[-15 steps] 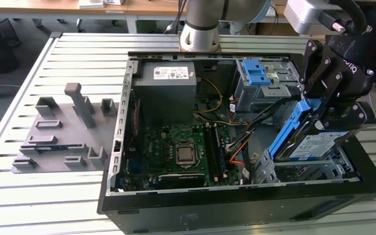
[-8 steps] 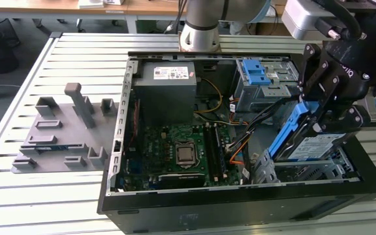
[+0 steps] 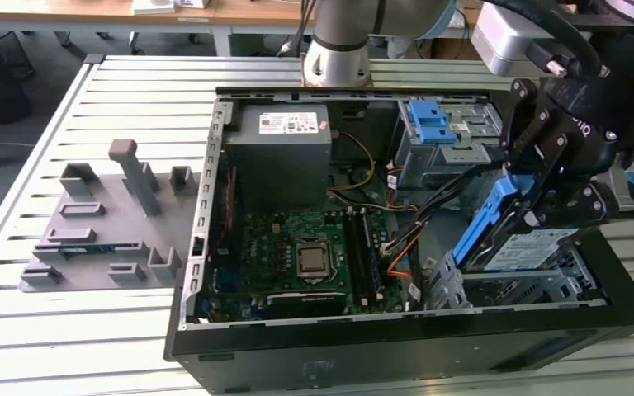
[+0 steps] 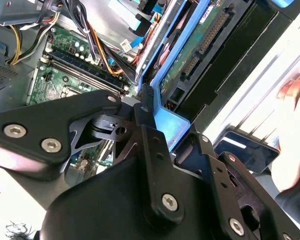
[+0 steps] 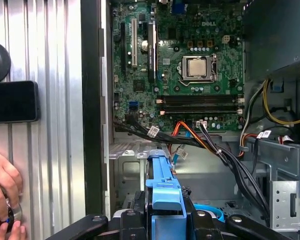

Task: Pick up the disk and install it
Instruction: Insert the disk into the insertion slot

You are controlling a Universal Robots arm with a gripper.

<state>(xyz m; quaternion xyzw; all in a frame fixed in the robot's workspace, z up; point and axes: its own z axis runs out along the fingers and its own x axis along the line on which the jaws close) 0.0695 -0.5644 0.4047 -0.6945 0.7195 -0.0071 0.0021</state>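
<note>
Table: slatted metal. It carries the open case, which lies on its side so you can reach in from above.

Gripper: hangs over the case's near corner at the exterior view's right, above the drive bay.

Jaws: closed on the disk, clamping its blue carrier at the upper end. That leaves the lower end free to enter the bay.

Disk: off the table, steeply tilted, label outward, lower edge at the bay's rim. You look mid-insertion, with the disk not yet seated.

Cables: close beside it, probably why you hold it angled.
</note>
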